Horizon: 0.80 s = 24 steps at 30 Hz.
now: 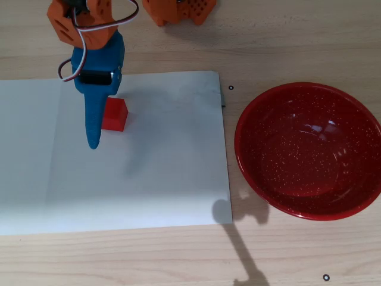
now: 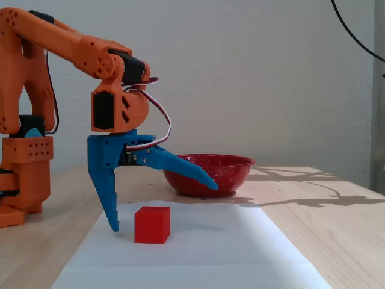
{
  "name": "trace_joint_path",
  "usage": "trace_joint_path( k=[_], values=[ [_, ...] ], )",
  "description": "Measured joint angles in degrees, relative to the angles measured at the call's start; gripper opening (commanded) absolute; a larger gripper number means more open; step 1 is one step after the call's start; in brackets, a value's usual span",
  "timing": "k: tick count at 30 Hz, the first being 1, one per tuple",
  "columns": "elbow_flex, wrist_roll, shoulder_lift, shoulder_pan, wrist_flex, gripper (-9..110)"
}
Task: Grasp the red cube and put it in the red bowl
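The red cube (image 1: 115, 115) (image 2: 151, 224) rests on a white paper sheet, at its upper left in the overhead view. My blue gripper (image 1: 95, 121) (image 2: 163, 208) hangs open right over it. In the fixed view one finger points down, its tip just left of the cube and close to the paper. The other finger slants out to the right above the cube. In the overhead view the long finger overlaps the cube's left edge. The red bowl (image 1: 306, 152) (image 2: 233, 171) stands empty on the wood, to the right in the overhead view and behind the cube in the fixed view.
The white paper sheet (image 1: 149, 167) (image 2: 204, 247) covers the table's left and middle in the overhead view. The orange arm base (image 1: 178, 11) (image 2: 24, 174) stands at the top edge there and at the left in the fixed view. Bare wood lies between the sheet and the bowl.
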Motion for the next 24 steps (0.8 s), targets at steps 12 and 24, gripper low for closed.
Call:
trace_joint_path(
  k=[12, 24],
  values=[
    [2.29, 0.0, -0.62, 0.0, -5.71, 74],
    [2.29, 0.0, -0.62, 0.09, -6.5, 65]
  ],
)
